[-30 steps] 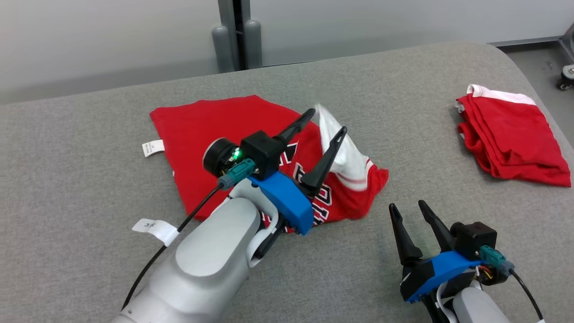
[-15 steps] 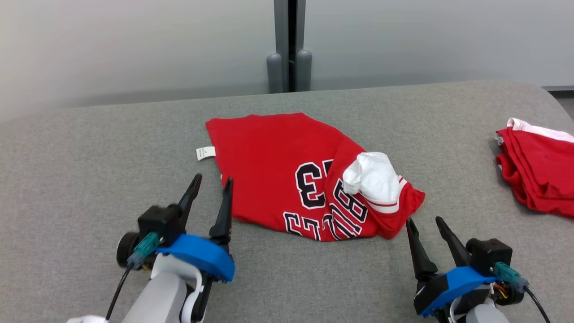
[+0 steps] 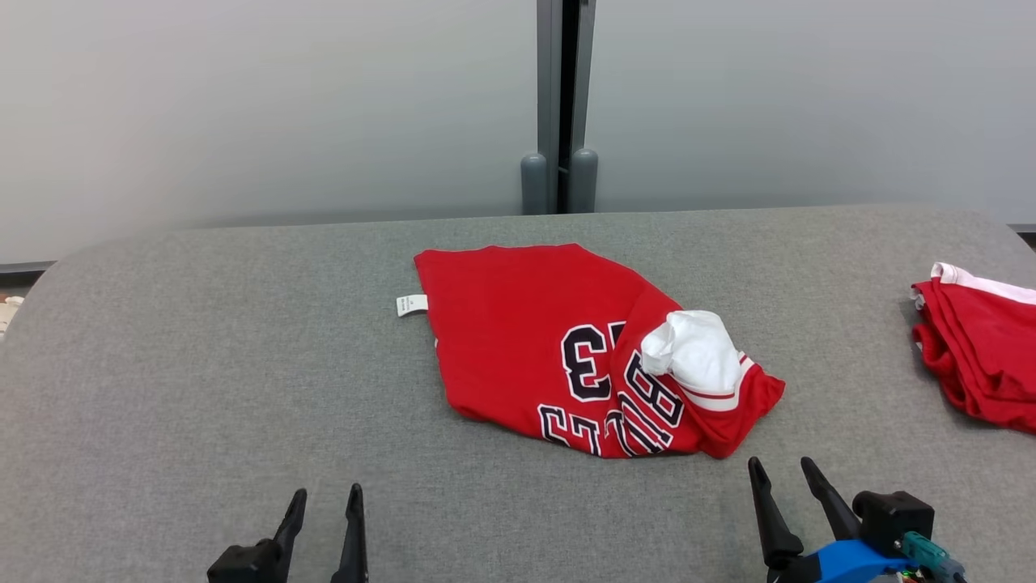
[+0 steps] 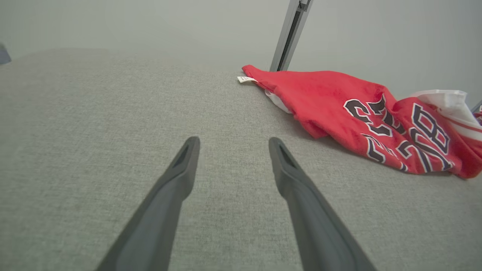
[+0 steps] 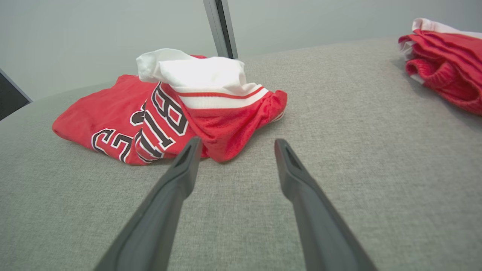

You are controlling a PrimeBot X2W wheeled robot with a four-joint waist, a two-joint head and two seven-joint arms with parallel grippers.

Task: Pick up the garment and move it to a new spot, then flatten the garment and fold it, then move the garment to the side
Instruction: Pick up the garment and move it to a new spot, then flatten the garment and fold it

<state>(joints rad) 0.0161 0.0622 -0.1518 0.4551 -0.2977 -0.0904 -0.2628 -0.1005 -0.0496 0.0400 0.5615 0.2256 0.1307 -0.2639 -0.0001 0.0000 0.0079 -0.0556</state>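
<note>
Withdrawn from over the garment, our left gripper sits lower left, fingers apart, empty; our right gripper, equally spread, stands just short of the garment's near-right corner; we see the garment lying mid-way across the table, long axis far-left to near-right, white fold bunched on top.

Light was bright, soft and even, seemingly from overhead, leaving only thin shadows under the near folds of the garment; head view was sharp, wrist views bowed the table toward their edges, far wall hazy.
</note>
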